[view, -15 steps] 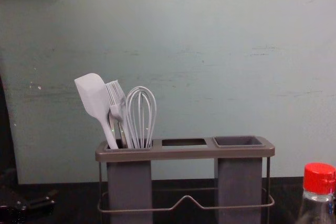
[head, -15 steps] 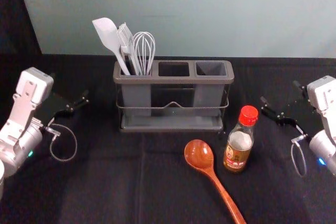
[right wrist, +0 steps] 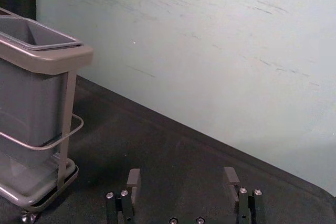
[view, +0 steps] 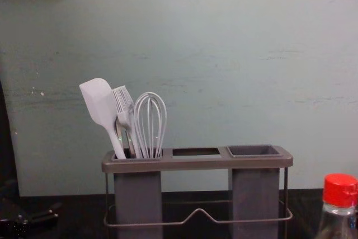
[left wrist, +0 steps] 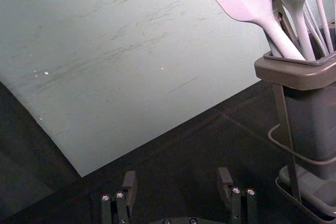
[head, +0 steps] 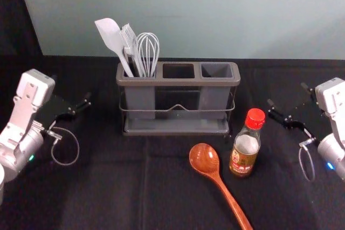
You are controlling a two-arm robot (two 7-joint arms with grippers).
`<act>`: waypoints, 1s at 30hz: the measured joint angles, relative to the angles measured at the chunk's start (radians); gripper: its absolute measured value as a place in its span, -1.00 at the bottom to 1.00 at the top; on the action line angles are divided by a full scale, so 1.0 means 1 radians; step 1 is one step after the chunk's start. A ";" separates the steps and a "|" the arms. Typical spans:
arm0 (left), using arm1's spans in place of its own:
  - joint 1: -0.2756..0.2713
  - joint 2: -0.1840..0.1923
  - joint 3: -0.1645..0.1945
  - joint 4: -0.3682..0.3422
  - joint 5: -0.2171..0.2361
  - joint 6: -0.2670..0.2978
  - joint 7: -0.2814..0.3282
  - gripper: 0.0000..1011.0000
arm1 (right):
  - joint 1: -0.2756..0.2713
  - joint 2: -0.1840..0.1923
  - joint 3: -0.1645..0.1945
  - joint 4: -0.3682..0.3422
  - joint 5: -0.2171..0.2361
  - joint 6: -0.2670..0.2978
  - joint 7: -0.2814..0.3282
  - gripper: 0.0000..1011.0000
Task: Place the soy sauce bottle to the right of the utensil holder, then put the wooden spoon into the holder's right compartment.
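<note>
Utensil holder stands nr the tabletop's far edge, abt mid-width, w/ a spatula, brush & whisk leaning in its L compartment. Soy sauce bottle, red cap on, is upright in front of the holder's R end & a bit further R, apart from it, on the tabletop's R half. Wooden spoon lies flat just L of the bottle, bowl twd far edge, handle slanting twd the near R corner. L gripper hovers by the tabletop's L edge, level w/ the holder; fingers released, spread wide, nothing btwn. R gripper hovers twd the R edge, beyond the bottle; fingers likewise apart, gripping nothing. Pale wall rises behind the far edge.
</note>
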 joint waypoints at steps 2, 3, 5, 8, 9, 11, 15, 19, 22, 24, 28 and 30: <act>0.000 0.000 0.000 0.000 0.000 0.000 0.000 0.99 | 0.000 0.000 0.000 0.000 0.000 0.000 0.000 0.98; 0.000 0.000 0.000 0.000 0.000 0.000 0.000 0.99 | 0.000 0.000 0.000 0.000 0.000 0.000 0.000 0.98; 0.000 0.000 0.000 0.000 0.000 0.000 0.000 0.99 | 0.000 0.000 0.000 0.000 0.000 0.000 0.000 0.98; 0.000 0.000 0.000 0.000 0.000 0.000 0.000 0.99 | 0.000 0.000 0.000 0.000 0.000 0.000 0.000 0.98; 0.000 0.000 0.000 0.000 0.000 0.000 0.000 0.99 | 0.000 0.000 0.000 0.000 0.000 0.000 0.000 0.98; 0.000 0.000 0.000 0.000 0.000 0.000 0.000 0.99 | 0.000 0.000 0.000 0.000 0.000 0.000 0.000 0.98; 0.000 0.000 0.000 0.000 0.000 0.000 0.000 0.99 | 0.000 0.000 0.000 0.000 0.000 0.000 0.000 0.98; 0.000 0.000 0.000 0.000 0.000 0.000 0.000 0.99 | -0.005 0.001 0.004 -0.005 -0.002 0.000 0.000 0.98; 0.000 0.000 0.000 0.000 0.000 0.000 0.000 0.99 | -0.036 0.011 0.020 -0.030 -0.006 -0.002 -0.004 0.98; 0.000 0.000 0.000 0.000 0.000 0.000 0.000 0.99 | -0.052 0.018 0.030 -0.046 -0.008 -0.005 -0.007 0.98; 0.000 0.000 0.000 0.000 0.000 0.000 0.000 0.99 | -0.122 0.047 0.064 -0.108 -0.010 -0.017 -0.018 0.98; 0.000 0.000 0.000 0.000 0.000 0.000 0.000 0.99 | -0.144 0.056 0.075 -0.127 -0.010 -0.020 -0.021 0.98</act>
